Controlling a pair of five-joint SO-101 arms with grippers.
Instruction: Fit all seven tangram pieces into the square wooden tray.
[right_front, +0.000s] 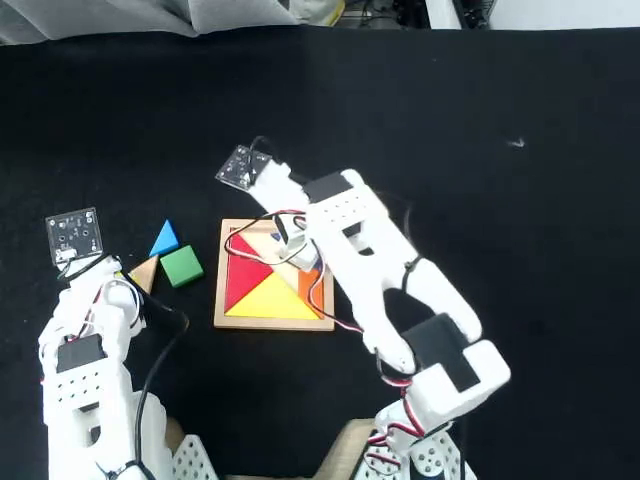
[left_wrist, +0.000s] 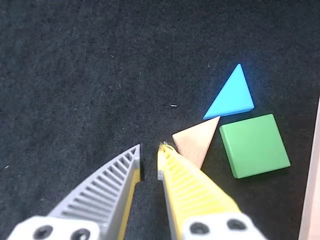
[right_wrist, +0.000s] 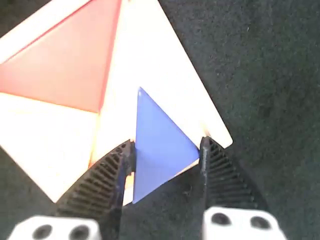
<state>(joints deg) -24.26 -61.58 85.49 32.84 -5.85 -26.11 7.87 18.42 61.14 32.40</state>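
Note:
The square wooden tray (right_front: 272, 323) holds a red piece (right_front: 243, 278), a yellow triangle (right_front: 270, 298) and an orange piece (right_front: 309, 285). My right gripper (right_front: 288, 238) hangs over the tray's far right corner, shut on a dark blue triangle (right_wrist: 160, 145) that lies against the bare tray floor (right_wrist: 160, 60) beside the red piece (right_wrist: 65, 65). Left of the tray lie a light blue triangle (left_wrist: 231, 96), a tan triangle (left_wrist: 196, 142) and a green square (left_wrist: 254, 145). My left gripper (left_wrist: 150, 149) sits just beside the tan triangle, barely open and holding nothing.
The table is covered in black cloth (right_front: 500, 200). The tray's edge (left_wrist: 312, 190) lies close beside the green square. Cables run from the right arm (right_front: 400, 290) across the tray's right side. Both arm bases stand at the near table edge.

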